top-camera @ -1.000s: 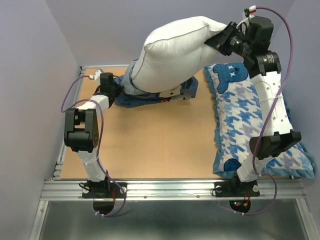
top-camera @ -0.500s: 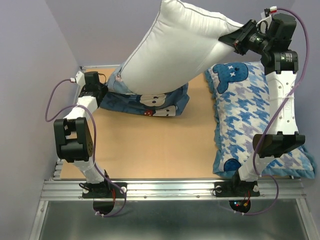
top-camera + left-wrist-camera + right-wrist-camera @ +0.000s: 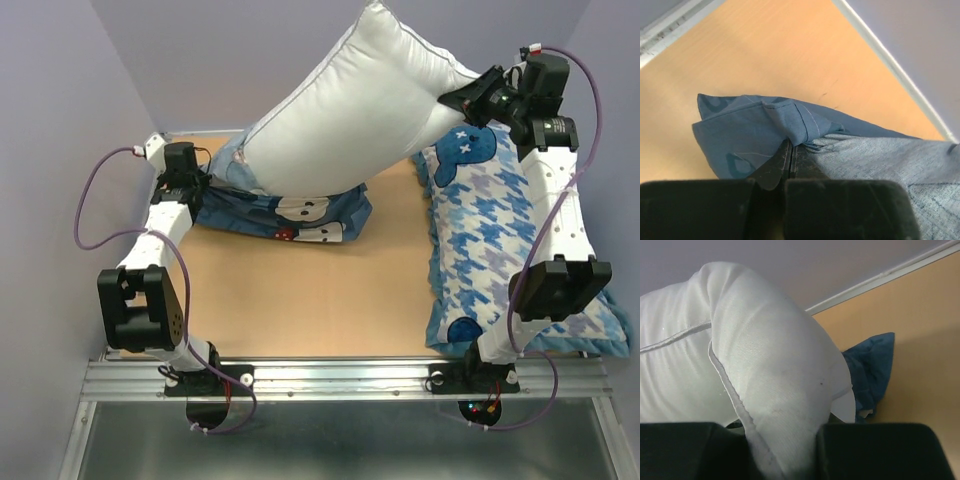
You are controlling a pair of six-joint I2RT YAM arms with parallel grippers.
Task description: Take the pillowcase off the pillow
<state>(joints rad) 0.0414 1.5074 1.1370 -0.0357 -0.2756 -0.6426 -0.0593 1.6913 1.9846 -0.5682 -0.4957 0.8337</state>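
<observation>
Your left end effector [image 3: 790, 152] is clamped tight on a folded corner of the dark blue pillowcase [image 3: 290, 212], holding it low at the far left of the bench [image 3: 300, 300]. I read that grip as an anchor, so the cover stays down while the stuffing is drawn out of it.

Your right end effector [image 3: 465, 98] is closed on a seamed corner of the plain white pillow [image 3: 350, 120] and held high toward the far right. The pillow therefore slants from that raised corner down to the cover.

Think of the pillowcase as the container. Only the pillow's lower left end sits in its open mouth, and the rest of the pillow is bare white. The slack part of the case lies crumpled on the bench beneath, with mouse faces and a red bow showing along its near side. From above you cannot tell how deep that last end reaches inside.

The removal looks close to done. The next move probably calls for the left grip to let go and the right end effector to move down and back to the left.

Two cautions:
- The left grip has only a thin fold of cloth, which could slip under tension.
- The blue-and-white houndstooth pillow [image 3: 500, 240] lies along the right side, under your right arm, and limits where the freed pillow can go down.
</observation>
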